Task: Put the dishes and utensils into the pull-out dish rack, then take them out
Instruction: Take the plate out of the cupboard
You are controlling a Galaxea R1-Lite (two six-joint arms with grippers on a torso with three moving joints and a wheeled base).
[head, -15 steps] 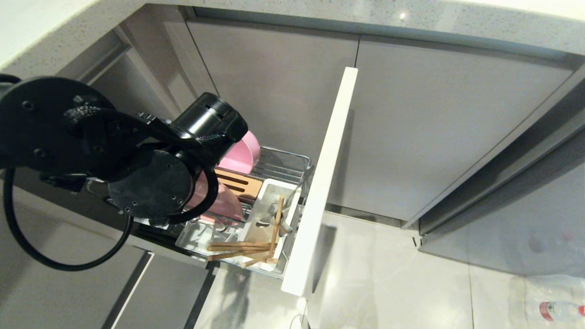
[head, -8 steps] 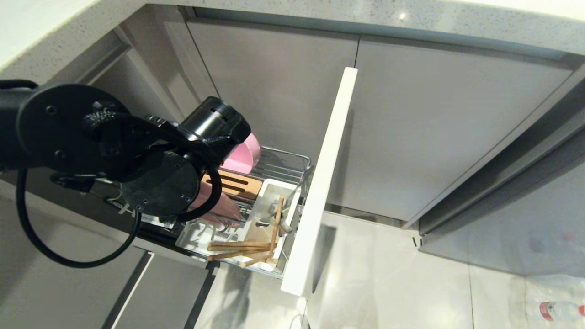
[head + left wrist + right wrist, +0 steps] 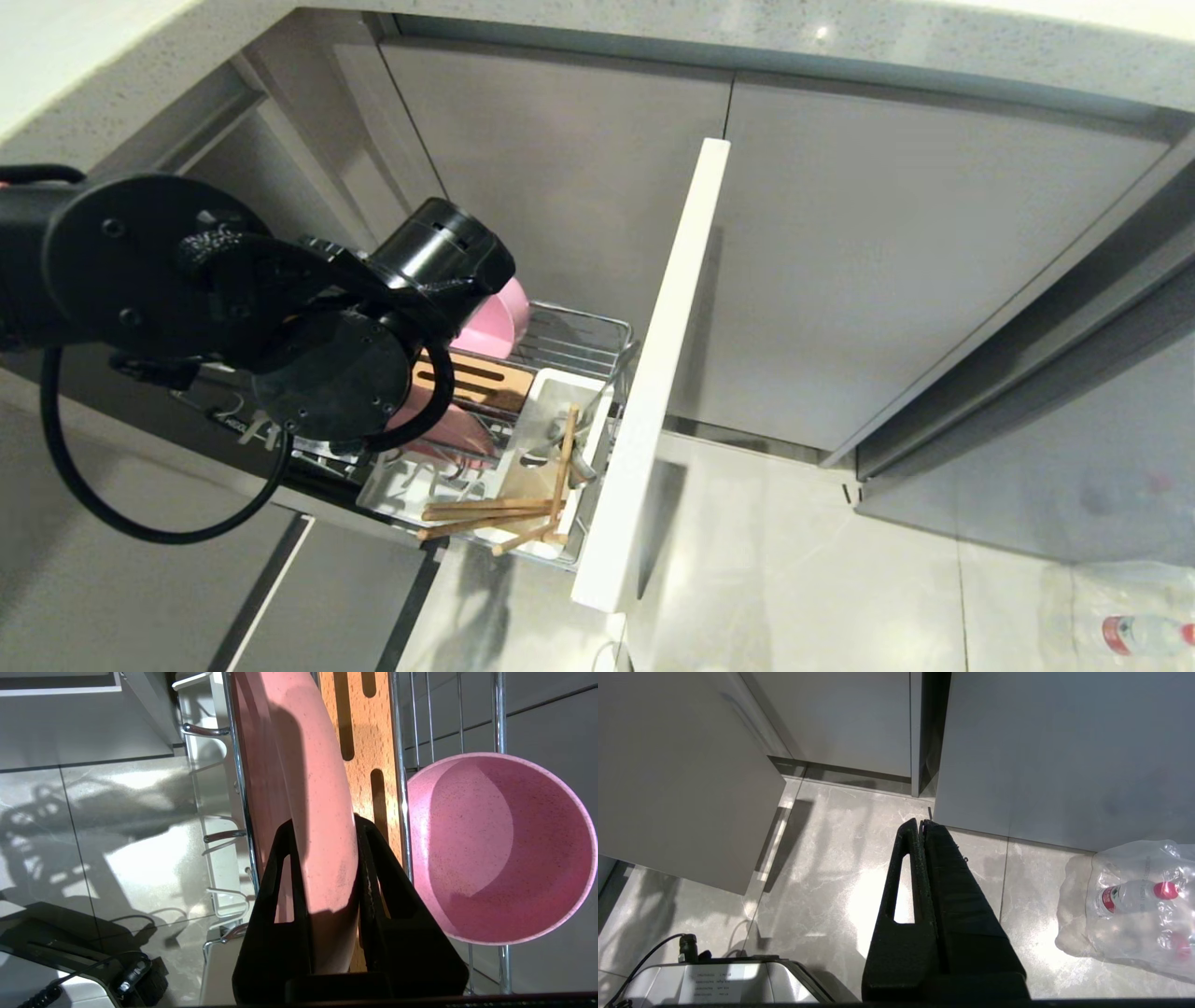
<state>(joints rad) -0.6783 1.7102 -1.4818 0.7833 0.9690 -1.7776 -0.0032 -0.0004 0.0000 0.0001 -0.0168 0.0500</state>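
In the head view we lose most of the pink plate (image 3: pixel 448 431) behind the black left arm (image 3: pixel 317 373) at centre left, and only a sliver of the pink bowl (image 3: pixel 495 322) shows past the wrist; the left gripper itself is hidden there. In the left wrist view the plate runs off the top edge, and the fingers (image 3: pixel 383 891) cover its lower rim. At the lower right edge of the head view, a water bottle (image 3: pixel 1144 635) is cut off and too small for us to read its label.

Left gripper (image 3: pixel 327 826) jaws clamped — right gripper (image 3: pixel 922 823) parked, jaws together.
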